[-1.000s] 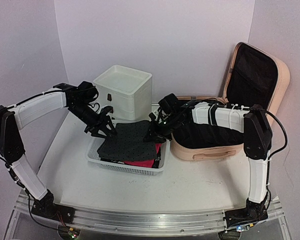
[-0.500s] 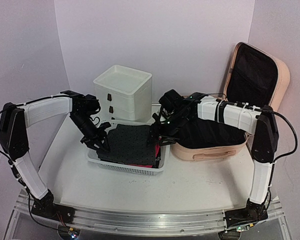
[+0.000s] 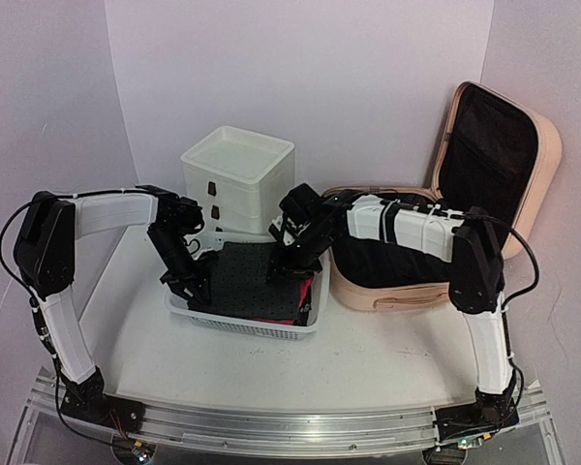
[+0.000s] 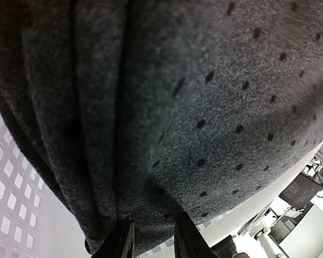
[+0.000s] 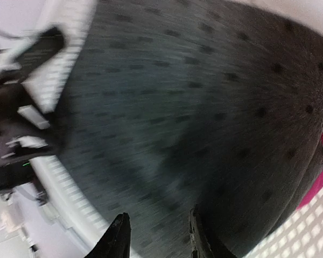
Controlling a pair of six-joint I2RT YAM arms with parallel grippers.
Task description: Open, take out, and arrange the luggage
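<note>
The luggage [image 3: 402,291] sits at the right rear of the counter [image 3: 368,358]. It is open, with its lid [image 3: 550,160] upright against the wall and only a black lining in its base. Just to its left, a grey dotted garment [image 3: 247,276] lies over a pink item [image 3: 271,317] in the white mesh basket [image 3: 242,325], in front of the white drawer box [image 3: 237,170].

The left end effector [image 4: 152,236] is at the garment's left edge with its fingers apart. The right end effector [image 5: 159,236] is at the far right corner with its fingers slightly apart, and I cannot tell whether fabric is caught between them.

The step in hand looks like arranging: laying the unpacked garment flat in the basket. Next, both arms probably need to lift clear without dragging the cloth, then the right arm reaches up to the lid of the empty luggage.
</note>
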